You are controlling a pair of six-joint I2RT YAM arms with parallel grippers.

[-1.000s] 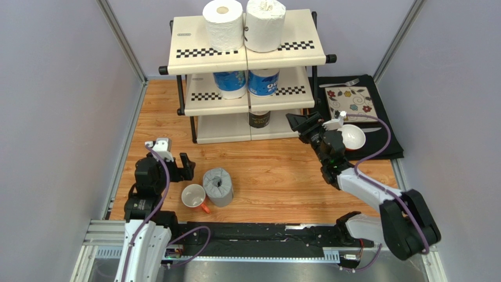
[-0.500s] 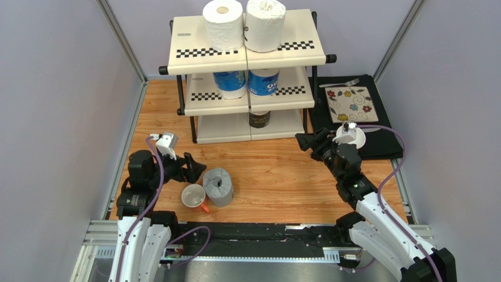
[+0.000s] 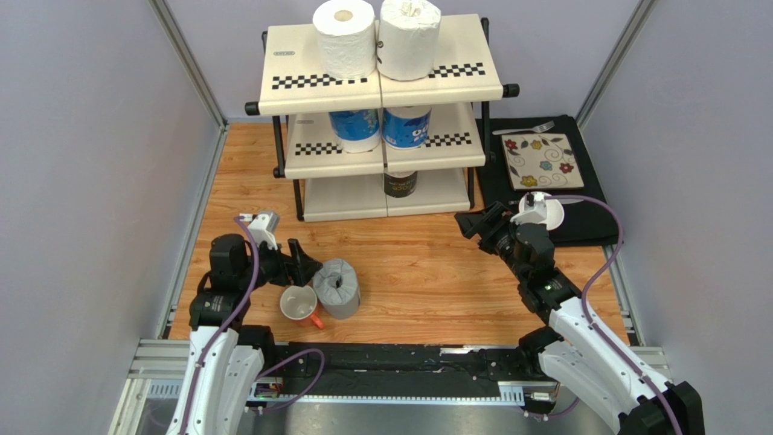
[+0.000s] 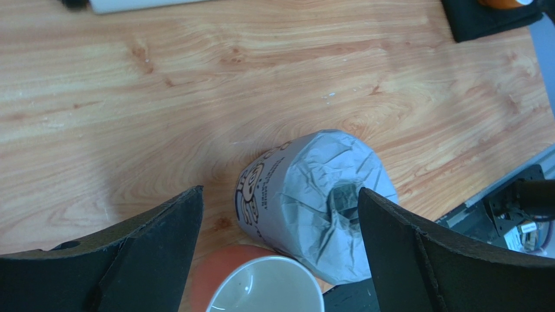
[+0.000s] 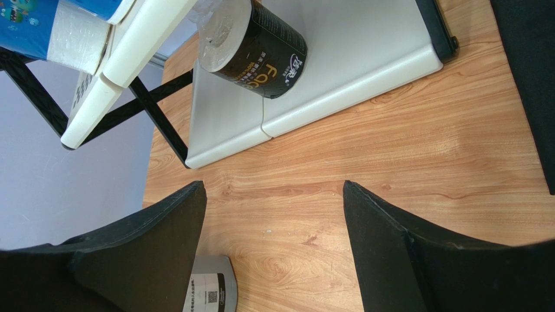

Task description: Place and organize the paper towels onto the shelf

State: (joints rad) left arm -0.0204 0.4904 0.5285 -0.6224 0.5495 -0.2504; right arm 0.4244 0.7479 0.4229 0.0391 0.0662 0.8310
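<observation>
Five of the six paper towels are on the three-tier cream shelf with checkered strips and black tube frame (image 3: pixel 281 63): two plain white rolls (image 3: pixel 345 36) on top, two blue-printed wrapped rolls (image 3: pixel 356 127) on the middle tier, and one dark-wrapped roll (image 5: pixel 260 52) on the bottom tier. The one not shelved is the grey crinkle-wrapped roll (image 4: pixel 316 195), upright on the wooden table (image 3: pixel 426 272), well apart from the shelf.

Left gripper (image 4: pixel 279 192) has its jaws spread wide and holds nothing. It hangs just beside the grey roll, which sits between the fingers in the wrist view. Right gripper (image 5: pixel 272 188) is also wide and empty, near the front right of the bottom tier.

Risks, as judgement:
- A white mug with an orange handle (image 3: pixel 299 304) sits just beside the grey roll on the near side; can't tell if they touch. Its rim also shows between the left fingers, so closing could catch or tip the mug, or shove it into the roll.
- The wrapper looks soft and wrinkled. A shallow or off-centre pinch may slip or crush it, and the roll could topple and roll off.
- The likely free spot is on the bottom tier beside the dark-wrapped roll. Headroom under the middle panel looks tight, so a high approach could strike the panel edge or knock the dark roll.
- The right arm is close to that slot, so the two arms could crowd each other.
</observation>
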